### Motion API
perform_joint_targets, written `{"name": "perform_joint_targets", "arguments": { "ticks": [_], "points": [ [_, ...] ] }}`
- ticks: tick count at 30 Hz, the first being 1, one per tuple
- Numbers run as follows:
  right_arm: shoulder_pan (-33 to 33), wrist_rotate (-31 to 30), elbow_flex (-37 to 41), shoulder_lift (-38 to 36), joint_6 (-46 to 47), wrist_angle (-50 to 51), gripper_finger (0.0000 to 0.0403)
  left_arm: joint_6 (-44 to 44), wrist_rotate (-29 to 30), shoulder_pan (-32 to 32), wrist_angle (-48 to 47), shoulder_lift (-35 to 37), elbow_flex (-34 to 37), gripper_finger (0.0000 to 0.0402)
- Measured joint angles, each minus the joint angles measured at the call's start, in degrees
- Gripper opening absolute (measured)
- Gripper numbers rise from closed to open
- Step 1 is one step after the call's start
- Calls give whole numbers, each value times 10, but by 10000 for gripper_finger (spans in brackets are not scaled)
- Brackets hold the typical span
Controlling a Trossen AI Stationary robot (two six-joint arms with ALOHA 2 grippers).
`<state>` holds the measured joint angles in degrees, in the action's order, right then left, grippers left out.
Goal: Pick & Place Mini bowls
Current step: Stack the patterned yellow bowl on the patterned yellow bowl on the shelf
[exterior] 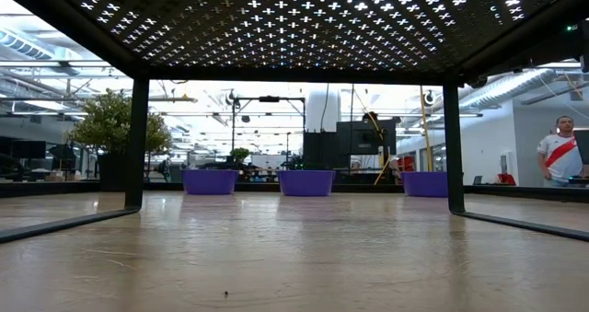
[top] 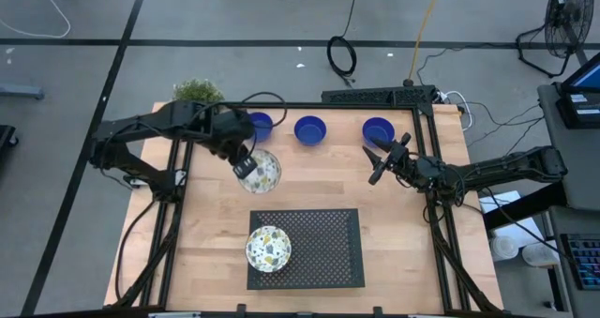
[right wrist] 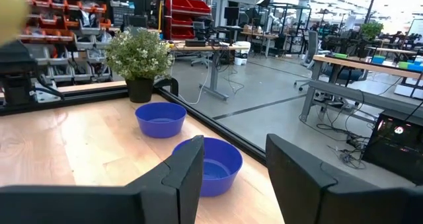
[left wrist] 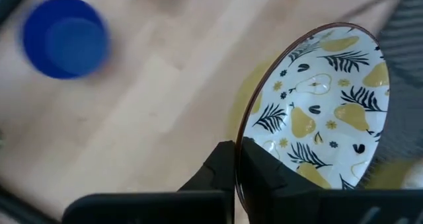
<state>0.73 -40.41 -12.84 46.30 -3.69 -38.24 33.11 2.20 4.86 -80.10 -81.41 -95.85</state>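
My left gripper is shut on a white bowl with a yellow and dark leaf-and-pear pattern over the table's middle left; the bowl also shows in the left wrist view. A second patterned bowl rests on its base on the black perforated platform. Three blue bowls stand in a row near the far edge. My right gripper is open and empty just in front of the right-hand blue bowl. My left gripper holds the patterned bowl by its rim, one finger inside the bowl and the other outside. The bowl is tilted, its opening turned partly toward the camera, and appears lifted off the table.
A leafy potted plant stands at the far left corner. The black perforated platform stands on legs above the near middle of the table. A black frame edges the table. A person stands in the room beyond.
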Motion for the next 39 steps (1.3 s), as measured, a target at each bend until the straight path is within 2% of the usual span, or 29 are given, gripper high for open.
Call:
{"name": "perform_joint_targets", "arguments": {
  "ticks": [9,13,23,32,39],
  "points": [
    [0,0,0,0,0,0,153,20,-102,-82,-11,-35,-90,7],
    [0,0,0,0,0,2,153,-3,-146,-124,4,-65,-123,12],
    [0,1,0,0,0,4,153,-17,-161,-189,-4,-149,-148,14],
    [0,2,0,0,1,8,153,-18,-182,-199,-30,-196,-148,15],
    [0,2,0,0,1,10,153,-31,-183,-199,-19,-197,-141,9]
  ]
}}
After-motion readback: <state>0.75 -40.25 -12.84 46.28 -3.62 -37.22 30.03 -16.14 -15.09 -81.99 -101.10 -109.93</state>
